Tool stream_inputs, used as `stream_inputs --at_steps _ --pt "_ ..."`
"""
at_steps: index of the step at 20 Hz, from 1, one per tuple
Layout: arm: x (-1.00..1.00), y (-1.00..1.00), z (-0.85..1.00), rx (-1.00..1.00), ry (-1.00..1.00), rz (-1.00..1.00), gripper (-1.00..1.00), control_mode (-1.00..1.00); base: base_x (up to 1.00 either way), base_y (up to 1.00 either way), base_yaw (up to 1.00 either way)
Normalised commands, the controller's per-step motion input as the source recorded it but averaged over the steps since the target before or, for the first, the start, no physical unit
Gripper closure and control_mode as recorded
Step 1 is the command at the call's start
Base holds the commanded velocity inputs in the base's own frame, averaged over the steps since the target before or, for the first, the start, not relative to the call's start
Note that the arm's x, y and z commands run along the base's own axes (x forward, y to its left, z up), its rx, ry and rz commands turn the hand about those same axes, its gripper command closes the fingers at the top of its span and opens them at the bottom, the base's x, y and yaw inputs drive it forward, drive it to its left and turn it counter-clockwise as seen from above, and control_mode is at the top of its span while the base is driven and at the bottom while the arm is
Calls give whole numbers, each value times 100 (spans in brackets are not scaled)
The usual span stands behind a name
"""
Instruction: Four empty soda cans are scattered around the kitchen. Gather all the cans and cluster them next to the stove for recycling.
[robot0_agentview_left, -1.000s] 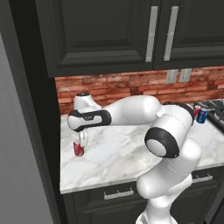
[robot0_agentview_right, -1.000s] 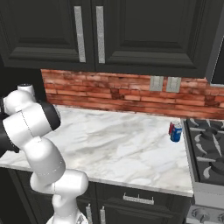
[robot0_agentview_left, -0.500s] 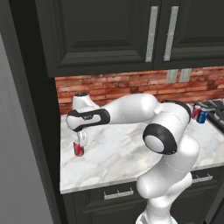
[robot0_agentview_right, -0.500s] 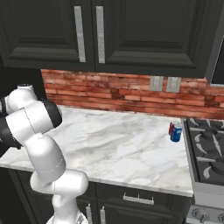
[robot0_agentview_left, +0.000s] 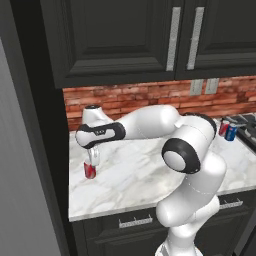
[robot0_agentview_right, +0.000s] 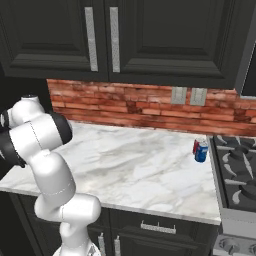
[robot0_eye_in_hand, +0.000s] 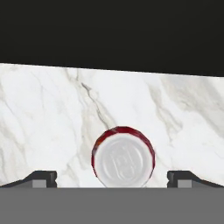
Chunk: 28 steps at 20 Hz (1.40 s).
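Hand (robot0_agentview_left: 92, 161) hung over the red soda can (robot0_eye_in_hand: 123, 156) — fingers spread wide.
You needed to lower squarely, keep the can centred between them, then close.

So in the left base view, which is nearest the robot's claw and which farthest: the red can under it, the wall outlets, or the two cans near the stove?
From the gripper, open:
1. The red can, upright on the counter's left end, right below the fingertips.
2. The wall outlets, on the brick, far right.
3. The two cans beside the stove, red and blue, farthest right; nearly level with the outlets, so close.
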Motion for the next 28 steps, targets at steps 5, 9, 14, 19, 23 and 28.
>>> stream_inputs --at_steps 5,9,14,19,23,28 --pt "0 5 0 0 0 1 -100 -100 0 0 0" --pt "0 9 0 0 0 1 -100 -100 0 0 0" --pt "0 10 -5 0 0 0 -100 -100 0 0 0" --pt "0 0 -11 0 0 1 -100 -100 0 0 0" --pt "0 0 -8 0 0 1 -100 -100 0 0 0" --pt "0 0 -3 0 0 1 -100 -100 0 0 0"
